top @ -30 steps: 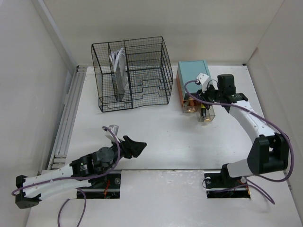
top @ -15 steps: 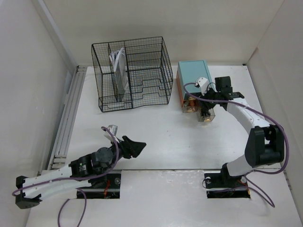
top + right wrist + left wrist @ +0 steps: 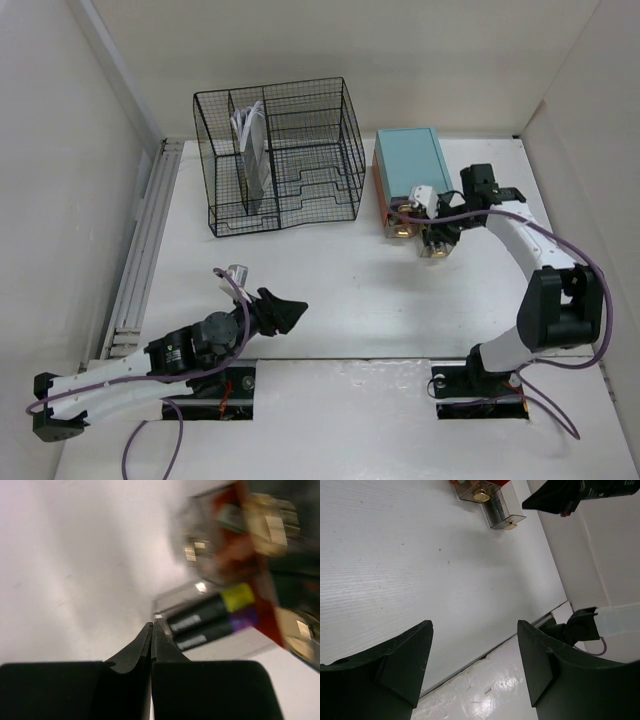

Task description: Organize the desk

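The desk (image 3: 330, 290) is a wide white tabletop. A teal drawer box (image 3: 410, 160) stands at the back right with two clear drawers (image 3: 437, 246) pulled out in front of it. My right gripper (image 3: 434, 234) is shut with nothing between its fingers. In the right wrist view its tips (image 3: 152, 624) sit at the front corner of a clear drawer (image 3: 235, 647) that holds two black markers (image 3: 200, 617) with a yellow and a purple end. My left gripper (image 3: 295, 310) is open and empty, low over the desk's near left; its fingers (image 3: 415, 650) frame the desk's front edge.
A black wire-mesh organizer (image 3: 280, 155) with white papers (image 3: 250, 140) in a left slot stands at the back. White walls close in the left, back and right. The pulled-out drawers (image 3: 497, 512) and the right arm (image 3: 570, 495) show far off in the left wrist view.
My right gripper has come down a little at the front of the pulled-out clear drawer. The left arm has barely moved.
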`<action>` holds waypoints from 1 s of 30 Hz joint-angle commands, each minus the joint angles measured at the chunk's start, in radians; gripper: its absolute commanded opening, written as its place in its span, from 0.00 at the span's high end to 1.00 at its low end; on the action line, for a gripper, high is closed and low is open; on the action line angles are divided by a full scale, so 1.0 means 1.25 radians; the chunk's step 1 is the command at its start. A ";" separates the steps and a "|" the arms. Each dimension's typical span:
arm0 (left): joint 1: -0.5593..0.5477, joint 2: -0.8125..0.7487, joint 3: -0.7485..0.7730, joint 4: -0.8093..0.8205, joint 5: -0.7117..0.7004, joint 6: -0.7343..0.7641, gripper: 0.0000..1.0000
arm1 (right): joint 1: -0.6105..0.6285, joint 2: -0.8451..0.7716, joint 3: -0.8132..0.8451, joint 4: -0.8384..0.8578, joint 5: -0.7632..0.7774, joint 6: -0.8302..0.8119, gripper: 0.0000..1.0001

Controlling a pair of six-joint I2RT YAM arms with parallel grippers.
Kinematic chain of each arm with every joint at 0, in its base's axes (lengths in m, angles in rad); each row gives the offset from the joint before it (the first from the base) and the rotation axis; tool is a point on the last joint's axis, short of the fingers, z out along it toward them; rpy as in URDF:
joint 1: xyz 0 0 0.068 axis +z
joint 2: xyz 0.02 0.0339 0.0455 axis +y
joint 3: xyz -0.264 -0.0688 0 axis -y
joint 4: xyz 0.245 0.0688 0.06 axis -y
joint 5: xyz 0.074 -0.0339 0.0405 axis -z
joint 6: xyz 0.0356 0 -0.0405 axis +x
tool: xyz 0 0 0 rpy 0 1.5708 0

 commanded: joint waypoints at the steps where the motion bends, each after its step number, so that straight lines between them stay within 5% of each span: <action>1: -0.005 -0.015 0.015 0.002 -0.007 0.013 0.35 | -0.007 0.061 0.055 -0.365 -0.147 -0.422 1.00; 5: -0.005 -0.022 0.015 0.002 -0.007 0.013 0.35 | -0.015 0.095 0.036 -0.393 -0.064 -0.455 1.00; 17: -0.005 0.011 0.007 0.034 -0.007 0.013 0.35 | -0.023 -0.002 -0.137 0.185 0.239 -0.045 1.00; 28: -0.005 0.143 0.007 0.179 0.001 0.006 0.36 | 0.023 0.052 -0.148 0.366 0.331 -0.016 1.00; 30: -0.005 0.200 0.015 0.227 0.001 0.013 0.46 | 0.037 0.063 -0.148 0.376 0.331 -0.016 1.00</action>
